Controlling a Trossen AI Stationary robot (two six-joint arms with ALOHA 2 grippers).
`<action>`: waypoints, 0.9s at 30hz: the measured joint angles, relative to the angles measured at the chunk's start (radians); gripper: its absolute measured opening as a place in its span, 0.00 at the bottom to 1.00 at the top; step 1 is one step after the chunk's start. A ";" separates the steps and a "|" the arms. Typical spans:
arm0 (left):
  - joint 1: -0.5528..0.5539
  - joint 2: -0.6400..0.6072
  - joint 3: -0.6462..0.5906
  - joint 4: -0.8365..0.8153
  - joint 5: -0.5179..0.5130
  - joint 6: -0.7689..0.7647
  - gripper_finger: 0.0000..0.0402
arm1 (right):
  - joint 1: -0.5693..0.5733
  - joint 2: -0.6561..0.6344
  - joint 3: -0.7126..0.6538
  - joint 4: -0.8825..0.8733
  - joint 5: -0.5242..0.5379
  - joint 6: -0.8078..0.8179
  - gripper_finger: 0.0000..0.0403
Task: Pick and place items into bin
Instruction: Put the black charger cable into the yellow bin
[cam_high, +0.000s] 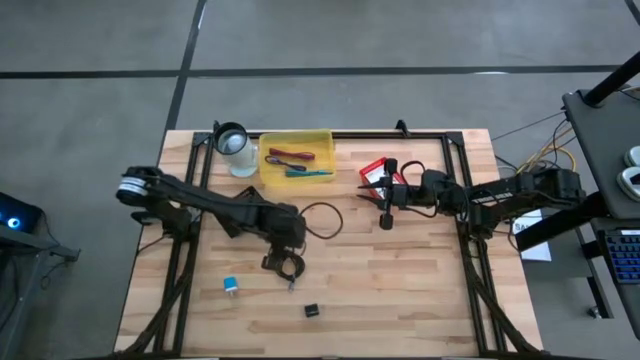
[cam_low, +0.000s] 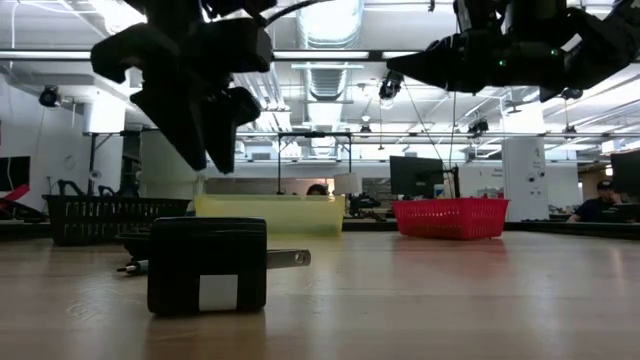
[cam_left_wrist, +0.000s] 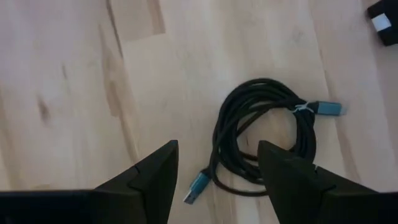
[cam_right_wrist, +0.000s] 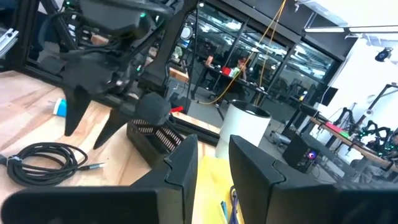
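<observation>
Left pincer (cam_high: 283, 262) hangs released, fingers (cam_left_wrist: 149, 180) spread, right over the black coiled cable (cam_left_wrist: 264, 140), not gripping it. The cable lies flat on the worktop (cam_high: 400, 290), well in front of the yellow bin (cam_high: 296, 157) and a bit toward the left arm's side (blue-tipped plugs poke out of the coil in the left wrist view).

Right pincer (cam_high: 386, 208) sits right of the bin, raised off the worktop, fingers (cam_right_wrist: 186, 165) slightly parted, nothing between them.

Inside the bin: maroon strip (cam_high: 292, 155), teal pen (cam_high: 308, 172), and purple looped cord next to the strip. A white printed sheet is visible by the table's right edge in the high view.

Small black cube (cam_high: 312, 310) rests in front of the cable, farther still from the bin; the low view shows it close up with plug prongs. Tiny blue-white piece (cam_high: 230, 286) lies left of the cable, well apart from the bin.

White cup (cam_high: 236, 150) stands just left of the bin, touching or nearly so. Red basket (cam_high: 374, 171) sits right of the bin, beside the right pincer.
</observation>
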 joint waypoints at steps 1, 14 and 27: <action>-0.002 0.013 0.006 0.003 0.000 0.000 0.51 | 0.000 0.001 0.000 0.000 0.000 0.000 0.20; -0.010 0.156 0.006 0.004 0.011 -0.001 0.51 | -0.002 0.001 0.000 -0.007 0.000 -0.020 0.19; -0.006 0.261 0.010 0.009 0.026 0.002 0.49 | -0.002 0.001 -0.001 -0.011 -0.001 -0.026 0.19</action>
